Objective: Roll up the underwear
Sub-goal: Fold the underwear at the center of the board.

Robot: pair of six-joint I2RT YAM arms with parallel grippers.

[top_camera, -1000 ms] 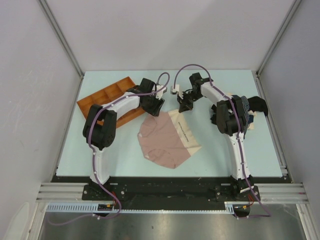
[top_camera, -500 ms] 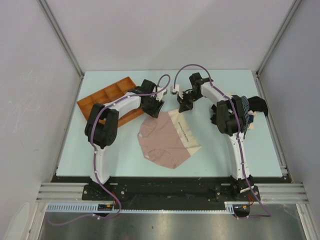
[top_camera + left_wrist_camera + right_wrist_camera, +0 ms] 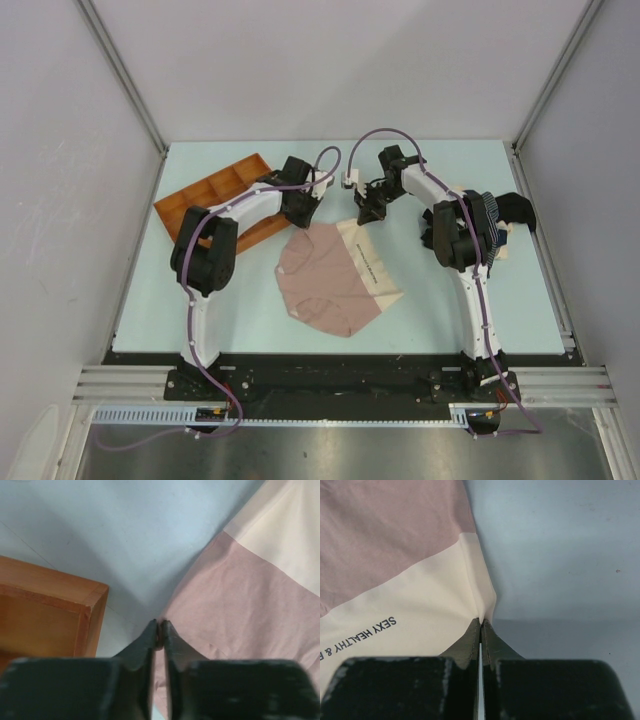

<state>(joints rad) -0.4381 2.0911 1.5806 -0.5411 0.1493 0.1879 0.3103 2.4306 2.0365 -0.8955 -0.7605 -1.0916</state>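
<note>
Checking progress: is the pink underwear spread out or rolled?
Spread out: the pink underwear lies flat on the table, unrolled; right tool pinches its waistband corner.

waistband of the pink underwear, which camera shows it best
Right wrist: the waistband of the pink underwear is close, lettering readable. Top external shows a small cream strip; left wrist only a cream corner.

Bright, even light, soft shadows; wrist views blur along the bottom.
</note>
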